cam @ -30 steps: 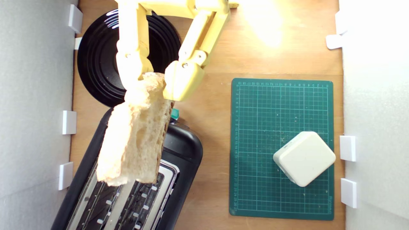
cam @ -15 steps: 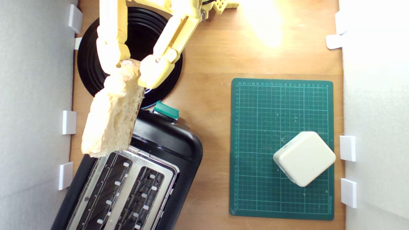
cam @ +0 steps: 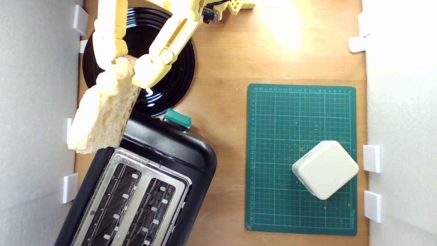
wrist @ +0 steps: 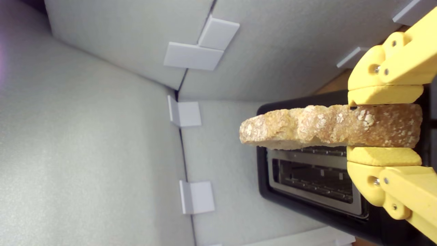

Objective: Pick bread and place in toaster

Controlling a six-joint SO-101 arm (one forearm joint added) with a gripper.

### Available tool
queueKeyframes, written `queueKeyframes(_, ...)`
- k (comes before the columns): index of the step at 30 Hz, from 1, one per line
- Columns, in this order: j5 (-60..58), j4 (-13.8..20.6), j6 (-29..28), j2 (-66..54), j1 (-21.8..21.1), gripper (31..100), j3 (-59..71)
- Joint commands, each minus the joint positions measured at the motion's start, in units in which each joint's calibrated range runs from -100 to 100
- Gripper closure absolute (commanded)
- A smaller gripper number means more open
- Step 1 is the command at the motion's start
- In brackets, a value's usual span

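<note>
Crust of bread (wrist: 327,126) shows in both views.

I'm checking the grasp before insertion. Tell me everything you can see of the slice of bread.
The rustic slice of bread has pale, holey crumb and a tan, flour-dusted crust. It hangs in the air, clamped at one end between the yellow gripper's two jaws, its free end slanting toward the exterior view's lower left. It overlaps the black two-slot toaster's corner there, beside the slots, not in them. Only the gripper visibly touches it.
</note>
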Motion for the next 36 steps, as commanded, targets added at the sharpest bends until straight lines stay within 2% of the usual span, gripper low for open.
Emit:
queueKeyframes(1, 0.1, 0.4, -0.2, 0.4, 0.1, 70.7, -2.5)
queueKeyframes(14, -0.2, 0.9, -0.3, 9.7, 0.1, 70.7, -3.0)
queueKeyframes(25, -0.8, 0.9, -0.2, 13.1, 0.0, 70.7, -3.3)
queueKeyframes(31, -6.4, 0.9, -0.4, 14.0, 0.0, 70.7, -3.3)
queueKeyframes(36, -6.8, 0.9, -0.4, 14.1, 0.0, 70.7, -3.3)
